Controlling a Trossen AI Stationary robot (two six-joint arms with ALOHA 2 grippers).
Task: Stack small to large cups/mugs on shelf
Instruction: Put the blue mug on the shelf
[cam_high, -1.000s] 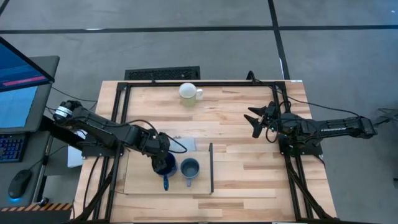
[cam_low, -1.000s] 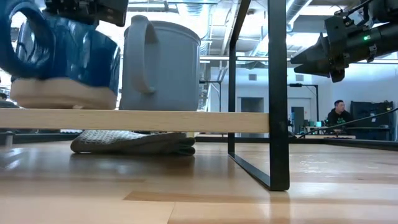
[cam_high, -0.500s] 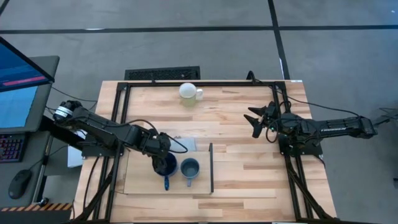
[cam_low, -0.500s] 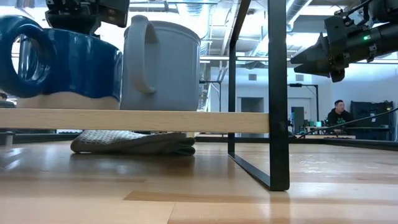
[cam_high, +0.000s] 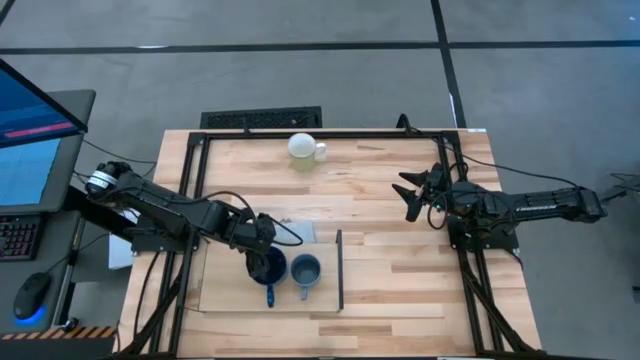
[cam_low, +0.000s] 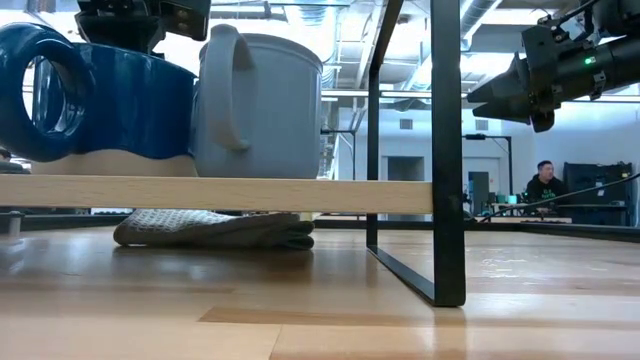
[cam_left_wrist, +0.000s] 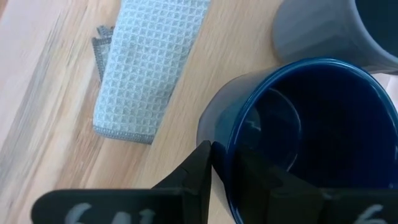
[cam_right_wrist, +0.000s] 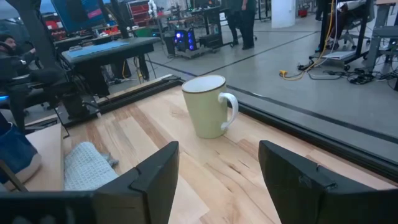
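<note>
The dark navy mug (cam_high: 266, 268) stands on the pale shelf panel (cam_high: 225, 290) with its handle (cam_low: 40, 90) toward the near edge, close beside the small slate grey-blue mug (cam_high: 305, 270), which rests on its base. My left gripper (cam_high: 262, 256) is shut on the navy mug's rim from above. The cream-white mug (cam_high: 303, 148) stands on the tabletop near the far edge and also shows in the right wrist view (cam_right_wrist: 208, 106). My right gripper (cam_high: 408, 195) is open and empty, in the air at the table's right half. My left gripper pinches the navy mug's wall at the rim (cam_left_wrist: 219, 149), one finger (cam_left_wrist: 193, 177) outside and one finger (cam_left_wrist: 267, 183) inside the hollow. The fingers come from above, pointing down. The mug is upright, its pale base (cam_low: 100, 163) down at the shelf top.
A grey waffle cloth (cam_low: 215, 228) lies on the tabletop under the shelf, at its far side (cam_high: 297, 230). The shelf's black strip (cam_high: 340, 270) and black frame leg (cam_low: 447, 150) stand to the right of the mugs. Black rails edge the table. A person sits far off in the room.
My left gripper has stayed at about the same height with the navy mug. The mug was tilted; it has levelled out on the shelf beside the grey-blue mug. My left gripper still holds its rim.
</note>
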